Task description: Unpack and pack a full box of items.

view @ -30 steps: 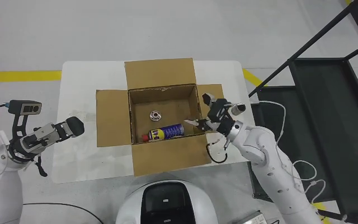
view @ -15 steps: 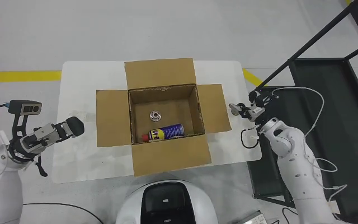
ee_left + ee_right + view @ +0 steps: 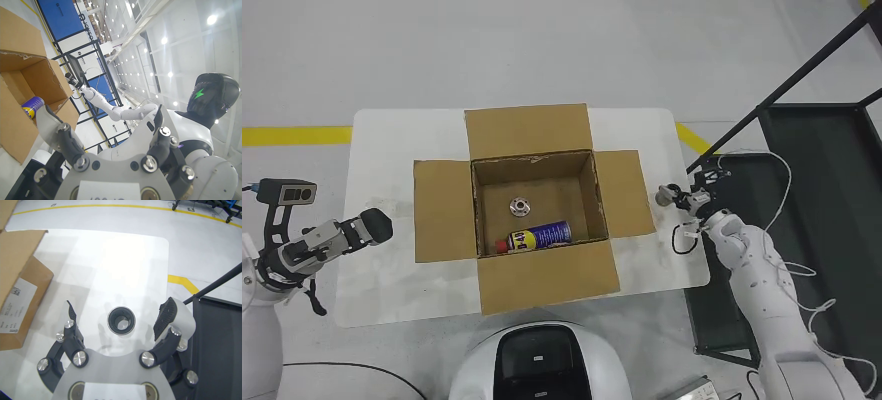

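One short black cylindrical sleeve with a silvery rim (image 3: 121,323) stands upright on the white table (image 3: 117,256), centred between the two fingers (image 3: 166,313) of the right gripper (image 3: 118,306). The fingers are spread wide and touch neither side of it, so this gripper grasps nothing. The sleeve sits near the table's right edge, just beside the right flap of the open brown cardboard box (image 3: 527,130).

The box stands in the middle of the table with all four flaps folded outward. Inside it, a blue-and-yellow spray can (image 3: 540,237) lies on its side against the front wall. A small silvery round flanged part (image 3: 519,207) rests on the box floor just behind the can.

Well apart from the box, the left gripper (image 3: 377,226) hangs over the table's left edge, its fingers (image 3: 47,121) parted and empty. A dark metal rack (image 3: 822,180) stands beside the table on the right.
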Robot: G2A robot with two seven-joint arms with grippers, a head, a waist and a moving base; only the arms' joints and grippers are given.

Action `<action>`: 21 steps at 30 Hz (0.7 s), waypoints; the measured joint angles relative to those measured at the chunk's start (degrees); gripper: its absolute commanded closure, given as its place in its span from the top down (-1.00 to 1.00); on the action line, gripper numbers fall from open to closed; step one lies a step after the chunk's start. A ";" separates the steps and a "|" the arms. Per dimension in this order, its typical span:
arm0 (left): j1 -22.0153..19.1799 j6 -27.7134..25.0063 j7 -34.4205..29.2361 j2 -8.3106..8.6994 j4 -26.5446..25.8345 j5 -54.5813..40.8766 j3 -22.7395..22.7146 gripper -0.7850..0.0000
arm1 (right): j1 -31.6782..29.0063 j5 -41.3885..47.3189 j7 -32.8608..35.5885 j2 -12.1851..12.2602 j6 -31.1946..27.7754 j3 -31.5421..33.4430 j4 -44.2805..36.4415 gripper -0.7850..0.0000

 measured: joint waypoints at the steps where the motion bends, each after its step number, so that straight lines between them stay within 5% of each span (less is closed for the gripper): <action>1: 0.00 0.00 0.00 0.00 0.00 0.00 0.00 1.00 | 0.81 -0.31 -0.26 -0.15 0.39 -0.59 1.35 1.00; 13: 0.00 0.00 0.00 0.00 0.00 0.00 0.00 1.00 | 7.32 -1.74 -3.40 -1.49 1.56 -5.28 13.81 1.00; 14: 0.00 0.00 0.00 0.00 0.00 0.00 0.00 1.00 | 7.58 -1.95 -3.48 -1.54 1.35 -5.56 14.35 0.76; 16: 0.00 0.00 0.00 0.00 0.00 0.00 0.00 1.00 | 8.12 -2.39 -3.74 -1.62 0.95 -6.10 15.46 -0.25; 18: 0.00 0.00 0.00 0.00 0.00 0.00 0.00 1.00 | 8.56 -2.49 -4.11 -1.71 0.78 -6.48 16.46 -0.81; 19: 0.00 0.00 0.00 0.00 0.00 0.00 0.00 1.00 | 8.73 -2.50 -4.25 -1.75 0.70 -6.63 16.82 -1.00; 21: 0.00 0.00 0.00 0.00 0.00 0.00 0.00 1.00 | 9.11 -2.61 -4.57 -1.82 0.56 -6.97 17.61 -1.00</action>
